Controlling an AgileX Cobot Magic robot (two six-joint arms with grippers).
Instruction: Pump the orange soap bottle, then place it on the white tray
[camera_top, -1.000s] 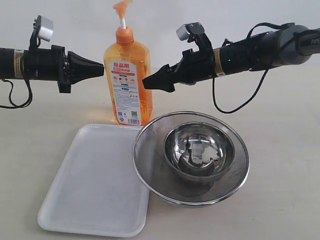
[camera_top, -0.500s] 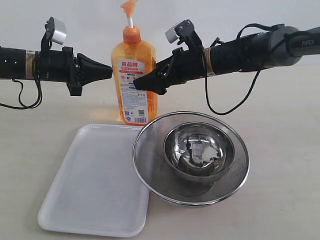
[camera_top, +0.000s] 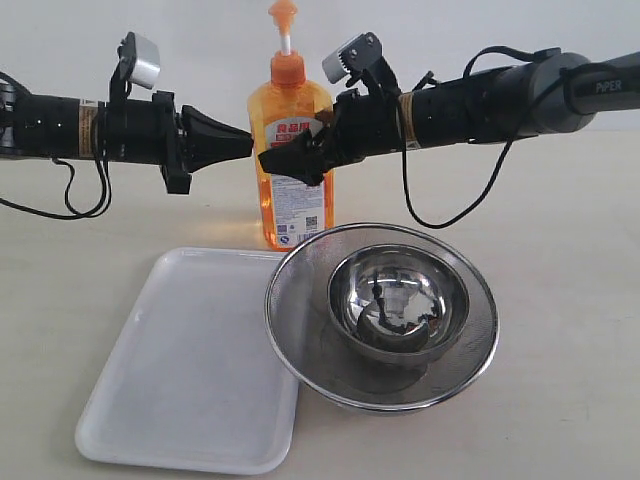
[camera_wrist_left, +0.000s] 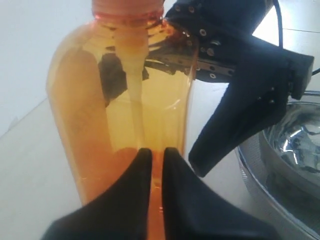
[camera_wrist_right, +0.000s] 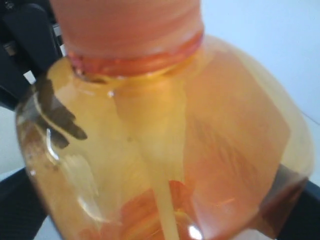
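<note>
The orange soap bottle (camera_top: 290, 170) stands upright on the table behind the white tray (camera_top: 130, 400), its pump head raised. My left gripper (camera_top: 247, 143) is shut, and its closed tips press the bottle's left side; the left wrist view shows these tips (camera_wrist_left: 156, 152) against the orange wall (camera_wrist_left: 85, 125). My right gripper (camera_top: 285, 155) is open and straddles the bottle's upper body from the right, one finger in front and one behind. The bottle (camera_wrist_right: 165, 125) fills the right wrist view, with black fingers (camera_wrist_right: 20, 210) at either lower corner.
A round steel mesh strainer (camera_top: 290, 340) holding a steel bowl (camera_top: 398, 300) sits right of the tray, just in front of the bottle. Its rim (camera_wrist_left: 280, 165) shows in the left wrist view beside the right gripper's front finger (camera_wrist_left: 235, 110). Cables trail behind both arms.
The bottle has slid to the right across the table with the left gripper following against its side. The right gripper has come left, and its fingers now enclose the bottle.
</note>
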